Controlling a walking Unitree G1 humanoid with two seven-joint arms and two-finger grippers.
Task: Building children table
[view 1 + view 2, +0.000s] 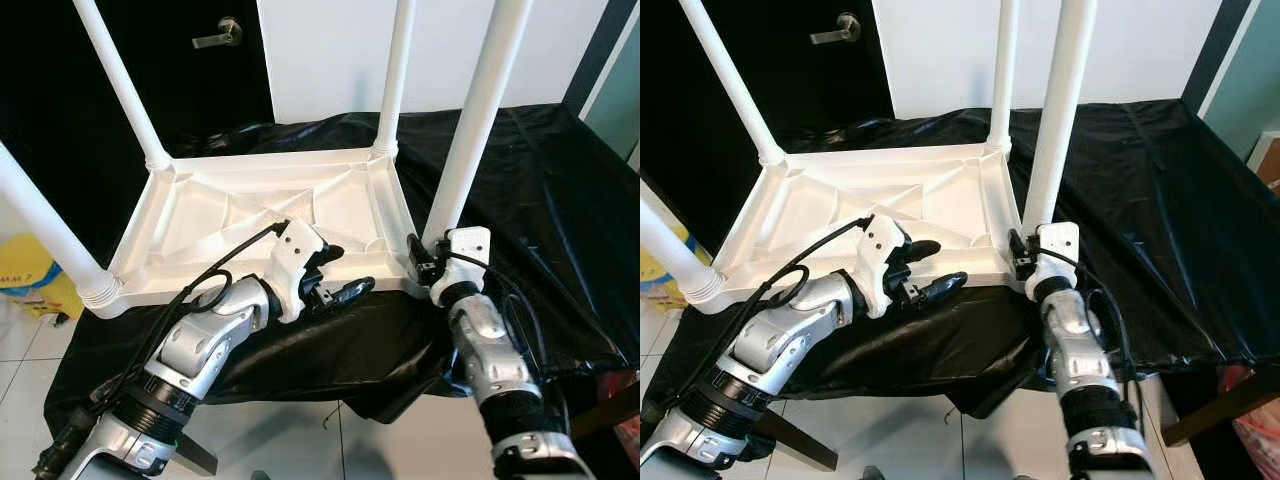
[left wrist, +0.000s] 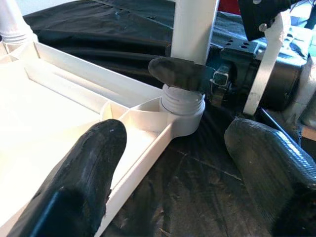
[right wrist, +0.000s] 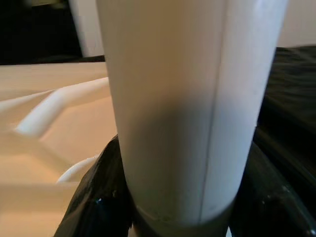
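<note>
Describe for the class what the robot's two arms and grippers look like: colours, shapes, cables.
Both arms are silver metal with rounded joint housings and ribbed black cuffs nearer the body. The left gripper and right gripper each have a white angular wrist housing and long, rounded black fingers. Black cables loop loosely along each forearm.

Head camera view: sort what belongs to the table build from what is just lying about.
Part of the job:
- upturned white tabletop
- near-right leg, gripped at its base by the right gripper
- three other legs
- left gripper, open at the tabletop's near edge

Just lying about:
- black sheet
- door handle
- yellow item
</note>
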